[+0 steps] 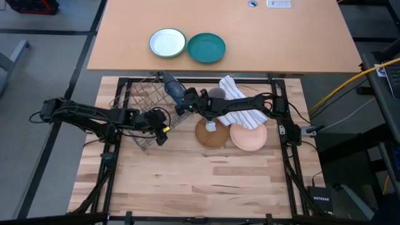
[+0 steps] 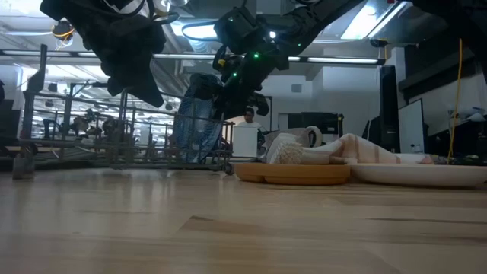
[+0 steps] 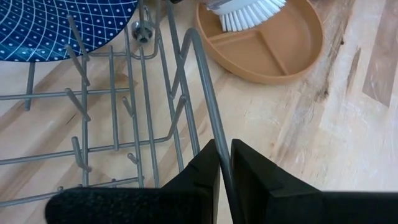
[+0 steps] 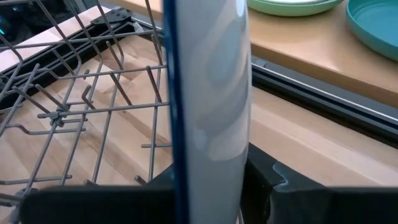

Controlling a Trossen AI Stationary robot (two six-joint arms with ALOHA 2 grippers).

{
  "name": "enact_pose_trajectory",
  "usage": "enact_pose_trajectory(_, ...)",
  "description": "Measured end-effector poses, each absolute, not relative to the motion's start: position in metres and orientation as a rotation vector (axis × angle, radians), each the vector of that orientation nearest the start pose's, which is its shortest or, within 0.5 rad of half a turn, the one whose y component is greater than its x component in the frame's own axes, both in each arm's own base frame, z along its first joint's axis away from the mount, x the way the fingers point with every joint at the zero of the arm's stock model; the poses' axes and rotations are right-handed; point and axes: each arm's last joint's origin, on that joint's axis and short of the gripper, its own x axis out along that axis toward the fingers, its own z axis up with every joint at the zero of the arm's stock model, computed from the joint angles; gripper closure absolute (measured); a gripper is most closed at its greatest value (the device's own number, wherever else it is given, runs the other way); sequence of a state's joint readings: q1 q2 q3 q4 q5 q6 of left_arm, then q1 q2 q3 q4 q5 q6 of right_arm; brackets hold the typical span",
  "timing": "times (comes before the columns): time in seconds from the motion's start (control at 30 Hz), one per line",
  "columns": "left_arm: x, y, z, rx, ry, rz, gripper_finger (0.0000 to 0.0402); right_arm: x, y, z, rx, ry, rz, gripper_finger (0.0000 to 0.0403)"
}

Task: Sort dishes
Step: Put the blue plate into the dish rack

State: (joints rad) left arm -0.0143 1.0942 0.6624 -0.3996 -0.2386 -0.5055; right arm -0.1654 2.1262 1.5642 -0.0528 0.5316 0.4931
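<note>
The dark blue dotted plate [image 1: 170, 86] stands on edge over the wire dish rack [image 1: 140, 103], with my right gripper [image 1: 183, 100] shut on it. The low view shows the plate [image 2: 199, 125] upright among the rack's wires. My left gripper [image 1: 161, 125] is shut on the rack's right-hand rim. The brown wooden plate [image 1: 212, 134] lies flat on the table with a dish brush [image 1: 211, 125] on it. Beside it, the salmon-pink plate [image 1: 249, 137] also lies flat. My left gripper pinches the rack's top rim wire [image 3: 212, 124] between its two fingers, which slant down from the table's left side. The rack stands on the table. My right gripper pinches the blue plate's rim [image 4: 211, 149] between its two fingers, one on each face. The fingers come from the table's right, slanting down. The plate is upright and edge-on, with its lower part among the rack's wires; I cannot tell whether it rests on them.
A striped towel [image 1: 240, 106] lies behind the two flat plates, under my right arm. A white plate with a green rim [image 1: 167, 42] and a teal plate [image 1: 206, 48] sit on the far table. Bare wood stretches along the near half of the table [image 1: 200, 181].
</note>
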Motion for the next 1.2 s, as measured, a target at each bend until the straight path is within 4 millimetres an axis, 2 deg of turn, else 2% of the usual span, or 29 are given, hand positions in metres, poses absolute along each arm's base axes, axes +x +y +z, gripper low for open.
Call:
enact_pose_trajectory(0.37,0.2111,0.0037,0.2193,-0.366,0.752,0.412,0.0372,0.4655,-0.0921,0.1945,0.344,0.439,-0.800,0.0328)
enact_pose_trajectory(0.47,0.2111,0.0037,0.2192,-0.363,0.753,0.410,0.0372,0.4659,-0.0914,0.1942,0.354,0.448,-0.775,0.0305)
enact_pose_trajectory(0.67,0.2111,0.0038,0.2192,-0.362,0.753,0.410,0.0372,0.4656,-0.0932,0.1939,0.386,0.444,-0.769,0.0236)
enact_pose_trajectory(0.8,0.2107,0.0038,0.2198,-0.364,0.751,0.410,0.0372,0.4656,-0.0942,0.1941,0.384,0.442,-0.770,0.0208)
enact_pose_trajectory(1.2,0.2027,0.0039,0.2242,-0.375,0.755,0.415,0.0372,0.4655,-0.0932,0.1947,0.308,0.469,-0.756,0.0205)
